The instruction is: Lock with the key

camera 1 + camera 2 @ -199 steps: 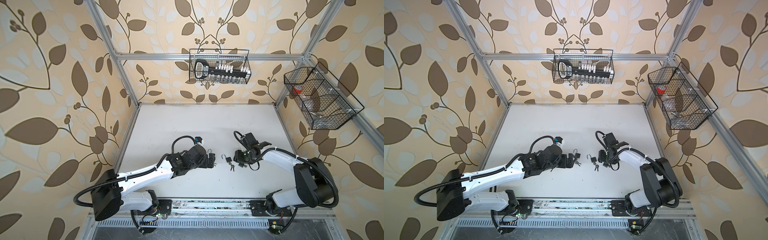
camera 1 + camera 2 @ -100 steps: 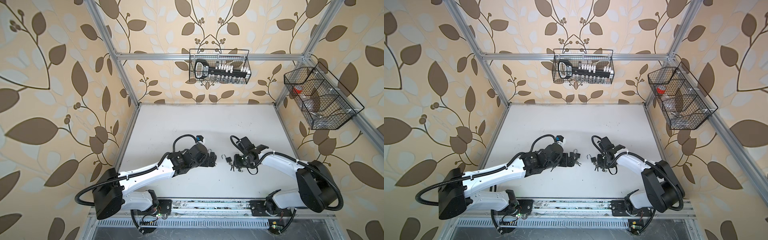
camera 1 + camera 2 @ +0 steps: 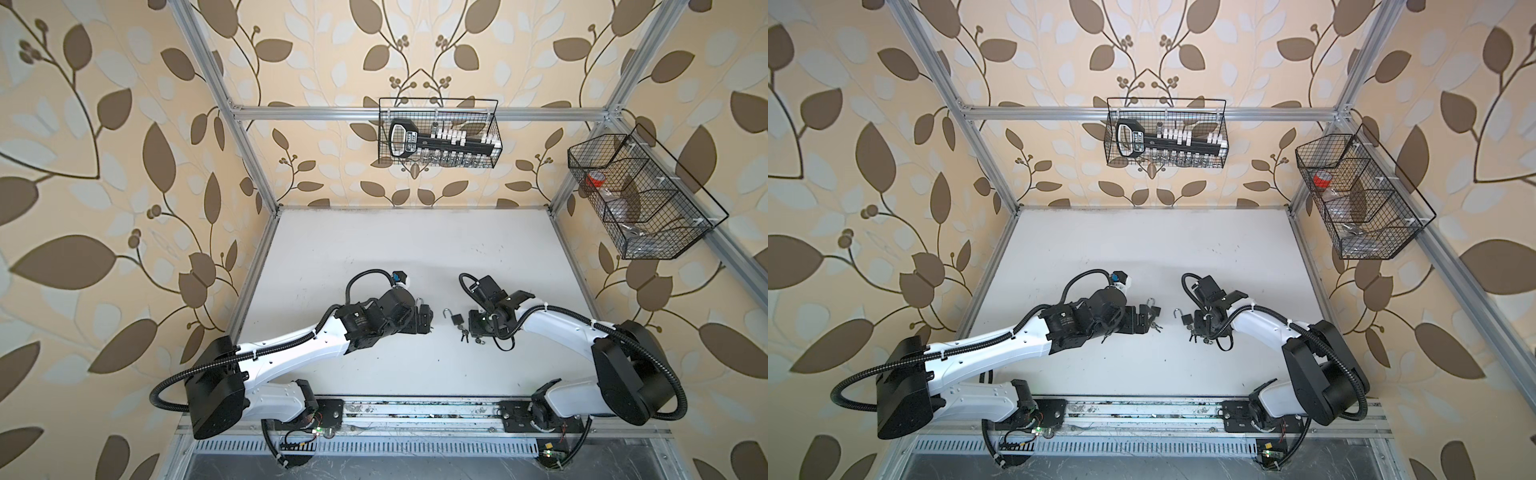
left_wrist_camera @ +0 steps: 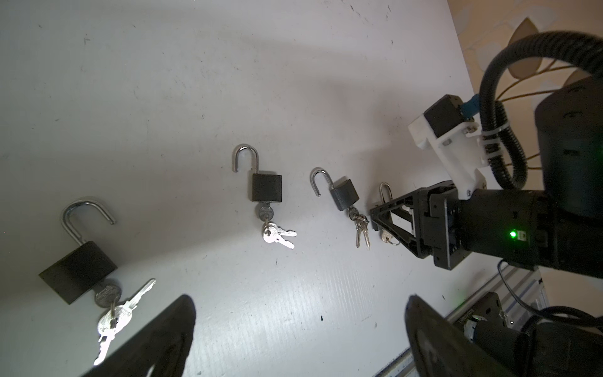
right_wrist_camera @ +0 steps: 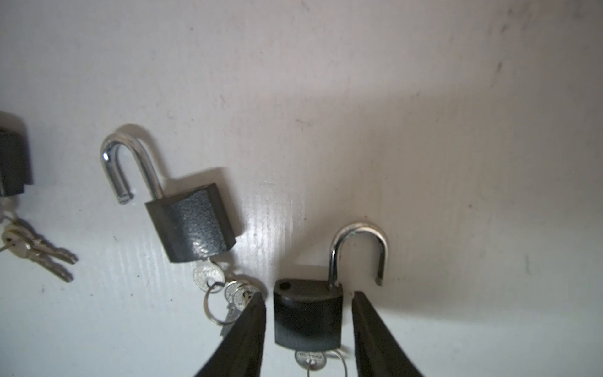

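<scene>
**Right tool straddles the fourth padlock, left tool spread wide**

One white counter (image 3: 395,249) carries everything. Two arms reach in from the near rail, the left arm (image 3: 291,349) and the right arm (image 3: 561,324). Two wire baskets hang on the walls: a back basket (image 3: 438,99) and a side basket (image 3: 660,243).

Four padlocks lie flat in a row between the tools, all with the shackle sprung open. The first padlock (image 4: 78,271) lies just beside the left tool (image 4: 298,302). Next come the second padlock (image 4: 266,187) and the third padlock (image 4: 344,196). The fourth padlock (image 5: 308,320) lies at the right tool (image 5: 307,293).

There are four key bunches (image 4: 279,236), one per lock, each with a key seated in the keyhole. On three of them a ring with two spare keys rests on the counter. On the fourth, only the seated key and part of a ring show.

The left tool is spread wide and holds nothing. The right tool is spread partway, with a fingertip on either side of the fourth padlock's body. A thin strip of counter shows on each side, so nothing is pinched.

Compared with a second ago, the right arm has shifted a little toward the near rail and its tool has narrowed about the lock. The left arm and the padlocks in view lie as they did.
</scene>
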Controlling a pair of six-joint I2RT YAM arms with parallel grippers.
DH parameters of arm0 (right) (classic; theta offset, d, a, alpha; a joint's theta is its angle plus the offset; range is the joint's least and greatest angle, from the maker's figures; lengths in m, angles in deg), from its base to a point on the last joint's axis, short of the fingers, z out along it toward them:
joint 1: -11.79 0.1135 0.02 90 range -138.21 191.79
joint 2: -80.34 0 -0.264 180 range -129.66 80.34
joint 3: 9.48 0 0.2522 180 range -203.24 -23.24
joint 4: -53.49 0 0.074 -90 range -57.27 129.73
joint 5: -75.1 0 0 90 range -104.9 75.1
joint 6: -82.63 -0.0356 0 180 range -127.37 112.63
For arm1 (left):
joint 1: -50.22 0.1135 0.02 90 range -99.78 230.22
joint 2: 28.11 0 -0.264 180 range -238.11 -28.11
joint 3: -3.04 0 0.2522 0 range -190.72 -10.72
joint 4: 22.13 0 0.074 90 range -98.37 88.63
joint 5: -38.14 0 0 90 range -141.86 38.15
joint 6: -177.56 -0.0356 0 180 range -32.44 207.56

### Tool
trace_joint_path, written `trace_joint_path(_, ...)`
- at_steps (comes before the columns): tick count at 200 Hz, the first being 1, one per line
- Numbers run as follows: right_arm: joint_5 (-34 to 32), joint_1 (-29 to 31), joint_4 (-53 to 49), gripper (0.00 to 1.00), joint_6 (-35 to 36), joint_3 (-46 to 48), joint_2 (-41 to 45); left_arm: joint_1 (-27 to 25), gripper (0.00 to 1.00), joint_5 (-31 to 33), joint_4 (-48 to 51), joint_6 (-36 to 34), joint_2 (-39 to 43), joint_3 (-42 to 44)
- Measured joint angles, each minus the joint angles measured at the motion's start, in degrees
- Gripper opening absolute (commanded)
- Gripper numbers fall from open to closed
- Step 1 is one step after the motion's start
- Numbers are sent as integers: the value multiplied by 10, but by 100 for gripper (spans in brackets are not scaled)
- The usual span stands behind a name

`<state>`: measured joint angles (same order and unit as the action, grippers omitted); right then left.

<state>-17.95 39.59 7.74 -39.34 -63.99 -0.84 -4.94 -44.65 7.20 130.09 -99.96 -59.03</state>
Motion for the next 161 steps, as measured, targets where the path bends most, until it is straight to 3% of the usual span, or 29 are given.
trace_joint_path(110, -28, 26, -9, 45, -15, -1, -18, 0, 99, 7, 8, 0, 19, 0)
trace_joint_path(161, -39, 29, -11, 39, -21, -2, -21, 0, 99, 8, 11, 0, 23, 0)
